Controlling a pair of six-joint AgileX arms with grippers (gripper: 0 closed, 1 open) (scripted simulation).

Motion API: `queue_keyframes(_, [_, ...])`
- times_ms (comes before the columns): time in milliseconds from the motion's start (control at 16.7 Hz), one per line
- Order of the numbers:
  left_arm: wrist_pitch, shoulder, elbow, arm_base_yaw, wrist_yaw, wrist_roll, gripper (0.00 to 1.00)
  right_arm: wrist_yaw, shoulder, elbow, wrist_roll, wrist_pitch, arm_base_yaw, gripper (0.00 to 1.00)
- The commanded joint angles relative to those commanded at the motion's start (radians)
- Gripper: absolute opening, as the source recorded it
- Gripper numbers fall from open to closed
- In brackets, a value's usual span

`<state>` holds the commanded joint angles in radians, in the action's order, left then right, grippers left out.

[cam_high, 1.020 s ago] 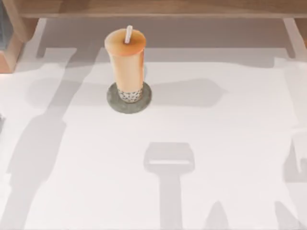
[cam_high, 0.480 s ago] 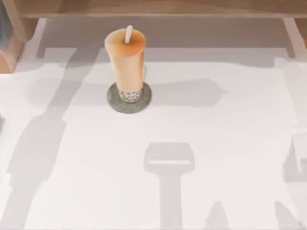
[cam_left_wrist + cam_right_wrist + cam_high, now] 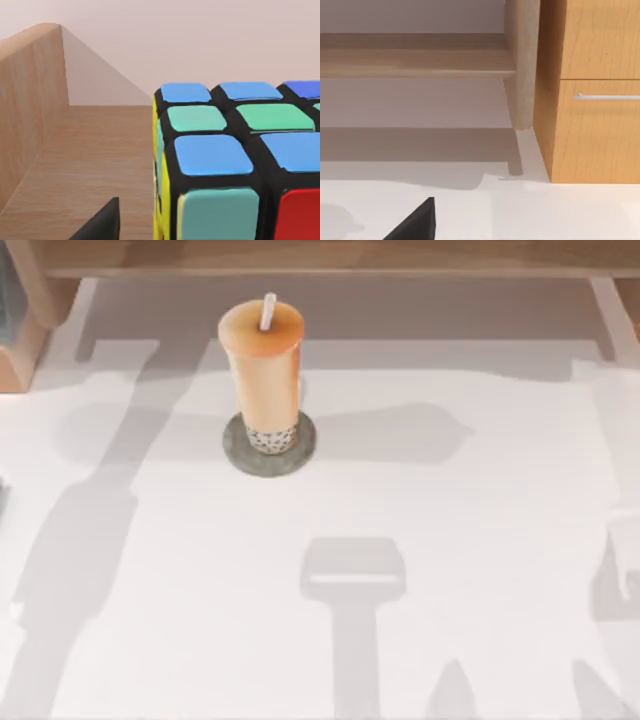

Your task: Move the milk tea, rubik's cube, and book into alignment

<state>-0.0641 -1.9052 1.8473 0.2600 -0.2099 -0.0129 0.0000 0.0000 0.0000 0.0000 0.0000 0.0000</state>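
milk tea (image 3: 263, 375) stands upright on a flat round grey disc (image 3: 236, 452) on the white table (image 3: 480, 540), left of the middle and toward the far edge in the top view. its white straw (image 3: 268, 311) rises from the lid, and dark pearls show at the cup's base where it meets the disc. long grey shadows lie across the tabletop, one of them shaped like a broad paddle near the middle front.

the rubik's cube (image 3: 235, 160) sits very close to the left wrist camera, resting on a wooden surface (image 3: 95, 165) with a raised wooden side wall (image 3: 30, 95) beside it. its upper face shows blue and green stickers, with teal and red ones on the nearer face and yellow along the side edge. a dark tip (image 3: 100, 225) pokes in at the lower edge of that view, possibly a finger of the left gripper; i cannot tell whether that pincer is spread or pressed together, nor whether it touches the cube.

the right wrist view looks across the white table toward a wooden cabinet (image 3: 595, 100) with a metal handle (image 3: 607, 96) and a pale wooden leg (image 3: 522, 65) under a low shelf. a dark tip (image 3: 415, 222) sits at the lower edge there as well, and the right pincer's state cannot be told either.
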Motion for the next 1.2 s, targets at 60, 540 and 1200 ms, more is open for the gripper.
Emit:
queue_keyframes(60, [-0.005, 0.013, -0.013, 0.002, -0.002, 0.000, 1.00, 0.000, 0.000, 0.000, 0.000, 0.000, 0.000, 1.00])
queue_keyframes(540, [-0.034, 0.117, -0.153, 0.016, -0.017, -0.001, 1.00, 0.000, 0.000, 0.000, 0.000, 0.000, 0.000, 1.00])
queue_keyframes(1200, [-0.373, 0.147, -0.184, -0.309, 0.041, 0.036, 1.00, 0.000, 0.000, 0.000, 0.000, 0.000, 0.000, 1.00])
